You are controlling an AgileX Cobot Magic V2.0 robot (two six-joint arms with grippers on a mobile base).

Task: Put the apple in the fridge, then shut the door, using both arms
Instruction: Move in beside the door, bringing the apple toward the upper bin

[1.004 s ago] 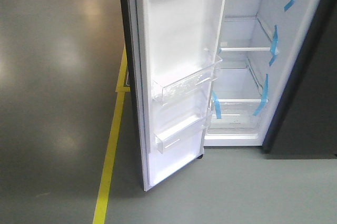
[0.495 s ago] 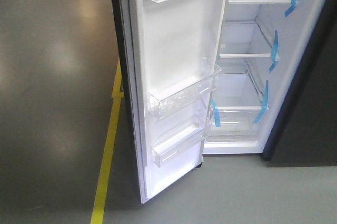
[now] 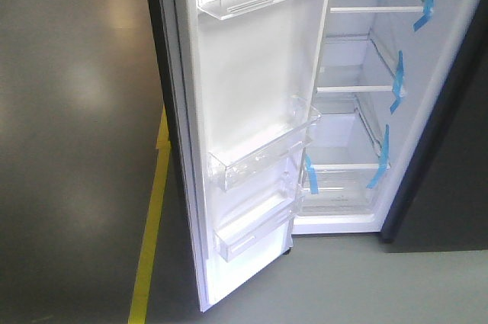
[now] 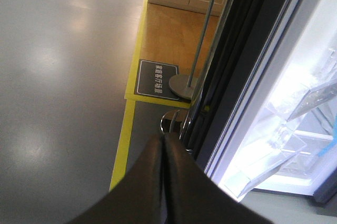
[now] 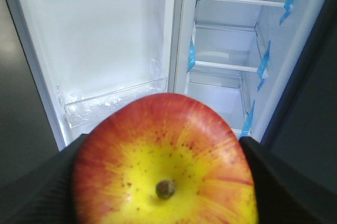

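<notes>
Grey polished floor [image 3: 76, 110] with a yellow line [image 3: 152, 217] fills the 9 o'clock half of the front view. The fridge [image 3: 358, 122] stands open at 3 o'clock, its top cut off by the frame and its dark right flank running out of the picture. White shelves [image 3: 374, 10] cross the interior, strips of blue tape [image 3: 396, 84] mark the right wall, and a clear drawer [image 3: 339, 183] sits at the bottom. The door [image 3: 252, 72] swings toward the camera from 12 to 6 o'clock, white inside and carrying clear bins [image 3: 263, 149]; the topmost is cropped. In the left wrist view the left gripper [image 4: 165, 137] sits at 6 o'clock, its two dark fingers pressed together with nothing between them. Beyond it lie the door's dark edge, a floor sign [image 4: 156, 79] whose lettering is too small to read, and a round stand base [image 4: 181, 84]. The door's inner face there is washed out by glare. In the right wrist view the apple [image 5: 166, 166] fills 6 o'clock, dimple toward the lens, its underside cut off. The right gripper [image 5: 163, 142] clamps it — dark fingers [image 5: 47, 187] touch both flanks. The apple hangs in front of the open fridge and hides the lowest part of the interior; how near it is cannot be told.
</notes>
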